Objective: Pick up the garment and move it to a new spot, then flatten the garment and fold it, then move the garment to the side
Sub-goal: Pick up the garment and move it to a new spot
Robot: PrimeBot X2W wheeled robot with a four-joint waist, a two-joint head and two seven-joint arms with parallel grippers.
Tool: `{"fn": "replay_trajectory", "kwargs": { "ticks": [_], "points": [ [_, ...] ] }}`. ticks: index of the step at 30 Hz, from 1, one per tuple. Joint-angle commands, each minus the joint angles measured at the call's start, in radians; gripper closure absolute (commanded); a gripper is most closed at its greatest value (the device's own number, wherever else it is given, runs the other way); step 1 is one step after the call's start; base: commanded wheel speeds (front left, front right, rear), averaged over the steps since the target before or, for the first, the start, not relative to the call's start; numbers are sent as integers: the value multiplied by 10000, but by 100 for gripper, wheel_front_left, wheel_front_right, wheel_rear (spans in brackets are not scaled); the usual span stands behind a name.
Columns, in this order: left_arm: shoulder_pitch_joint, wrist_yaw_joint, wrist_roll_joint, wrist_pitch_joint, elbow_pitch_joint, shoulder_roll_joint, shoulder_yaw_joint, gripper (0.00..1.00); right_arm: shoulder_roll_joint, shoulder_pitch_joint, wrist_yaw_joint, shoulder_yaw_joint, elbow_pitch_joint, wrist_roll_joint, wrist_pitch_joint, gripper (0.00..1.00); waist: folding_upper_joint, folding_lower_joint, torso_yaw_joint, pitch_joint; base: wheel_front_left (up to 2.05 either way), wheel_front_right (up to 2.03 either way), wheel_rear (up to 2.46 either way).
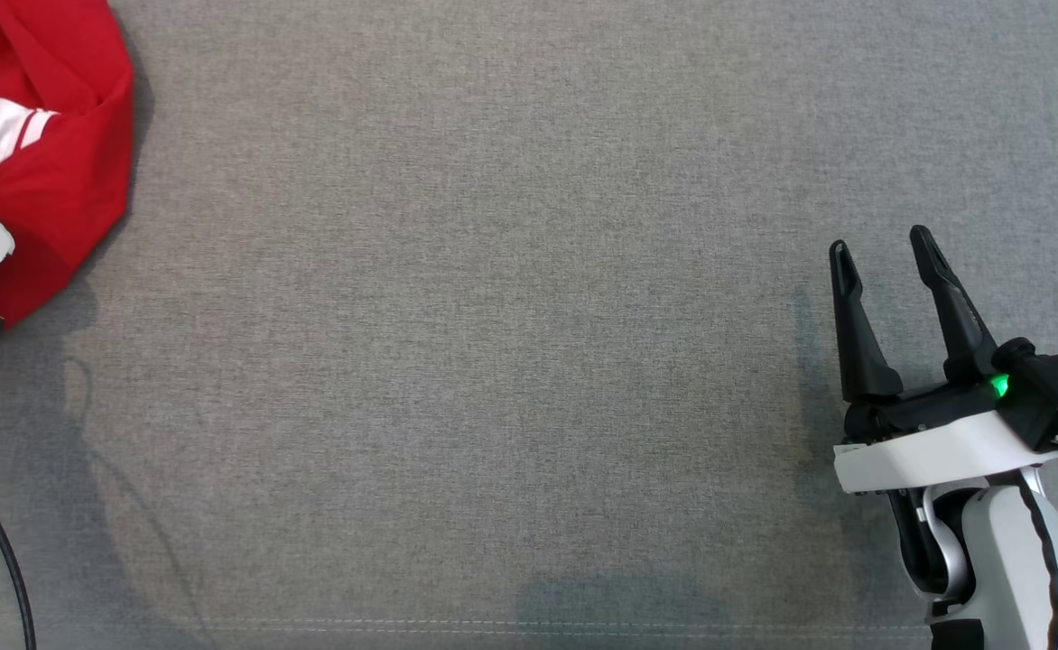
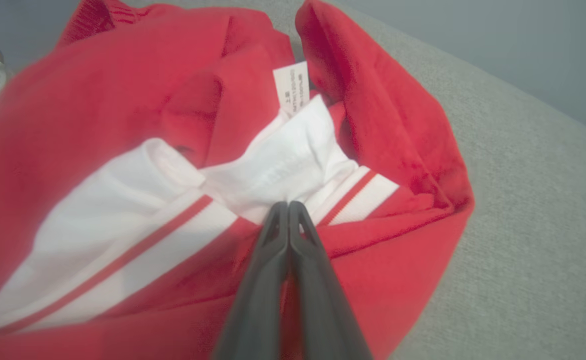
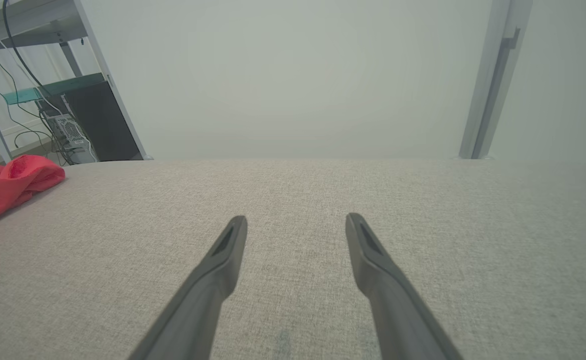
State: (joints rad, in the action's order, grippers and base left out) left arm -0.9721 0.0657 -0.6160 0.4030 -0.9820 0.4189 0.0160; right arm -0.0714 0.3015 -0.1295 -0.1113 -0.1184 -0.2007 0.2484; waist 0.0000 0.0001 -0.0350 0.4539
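Garment sat bunched at the far left edge of the counter in my head view, red with a white striped panel showing. Through the left wrist camera I saw the left gripper clenched, its tips pinching a fold of that white cloth where the wrinkles met, just below a small label. The right gripper was released, fingers spread over grey counter at the lower right, well apart from the garment. It was not touching the counter.
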Motion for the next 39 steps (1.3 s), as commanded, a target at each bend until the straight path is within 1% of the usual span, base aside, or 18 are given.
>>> {"fn": "replay_trajectory", "kwargs": {
  "ticks": [1, 7, 9, 10, 12, 13, 14, 15, 16, 20, 25, 28, 31, 34, 39],
  "points": [
    [-403, 80, 29, -313, 377, 610, -181, 100, -33, -57, -12, -122, 238, -81, 132, 0, 0, 0, 104, -88, 0, 0, 0],
    [-514, 273, 372, -982, 1036, 625, 226, 100, -72, -204, -12, 149, 332, -70, 132, 0, 0, 0, 240, -453, 0, 0, 0],
    [-486, 324, 449, -1320, 1445, 533, 342, 100, -51, -270, -12, 301, 380, -70, 133, 0, 0, 0, 223, -640, 0, 0, 0],
    [-486, 324, 449, -1320, 1445, 533, 342, 100, -51, -270, -12, 301, 380, -70, 133, 0, 0, 0, 223, -640, 0, 0, 0],
    [-387, 355, 578, -1618, 1951, 395, 523, 100, -30, -377, -12, 518, 434, -67, 133, 0, 0, 0, 195, -823, 0, 0, 0],
    [-306, 371, 599, -1759, 2236, 293, 591, 100, -19, -433, -12, 645, 468, -63, 133, 0, 0, 0, 167, -920, 0, 0, 0],
    [-64, 395, 694, -2003, 2918, 47, 804, 100, 9, -576, -12, 917, 540, -50, 133, 0, 0, 0, 102, -1105, 0, 0, 0],
    [-64, 395, 694, -2003, 2918, 47, 804, 100, 9, -576, -12, 917, 540, -50, 133, 0, 0, 0, 102, -1105, 0, 0, 0],
    [295, 390, 784, -2191, 3710, -291, 1052, 100, 42, -718, -12, 1241, 659, -15, 133, 0, 0, 0, 3, -1282, 0, 0, 0],
    [1162, 270, 1056, -2287, 5436, -1000, 1735, 100, 117, -995, -12, 1733, 904, 5, 133, 0, 0, 0, -353, -1591, 0, 0, 0],
    [2017, 141, 1227, -1764, 7604, -1794, 2732, 100, 176, -1320, -12, 2086, 1176, 9, 133, 0, 0, 0, -993, -1804, 0, 0, 0],
    [2500, 103, 1339, -1317, 8465, -2149, 3423, 100, 197, -1484, -12, 2164, 1315, -53, 133, 0, 0, 0, -1474, -1792, 0, 0, 0],
    [3022, 147, 1289, -1011, 8801, -2595, 4120, 100, 206, -1641, -12, 2204, 1408, -272, 133, 0, 0, 0, -2011, -1691, 0, 0, 0],
    [3418, 175, 1232, -867, 8697, -2976, 4695, 100, 208, -1749, -12, 2174, 1376, -600, 133, 0, 0, 0, -2605, -1543, 0, 0, 0],
    [3489, 151, 1327, -734, 7800, -3172, 5184, 100, 210, -1799, -12, 1803, 1157, -986, 133, 0, 0, 0, -3560, -1285, 0, 0, 0]
  ]
}}
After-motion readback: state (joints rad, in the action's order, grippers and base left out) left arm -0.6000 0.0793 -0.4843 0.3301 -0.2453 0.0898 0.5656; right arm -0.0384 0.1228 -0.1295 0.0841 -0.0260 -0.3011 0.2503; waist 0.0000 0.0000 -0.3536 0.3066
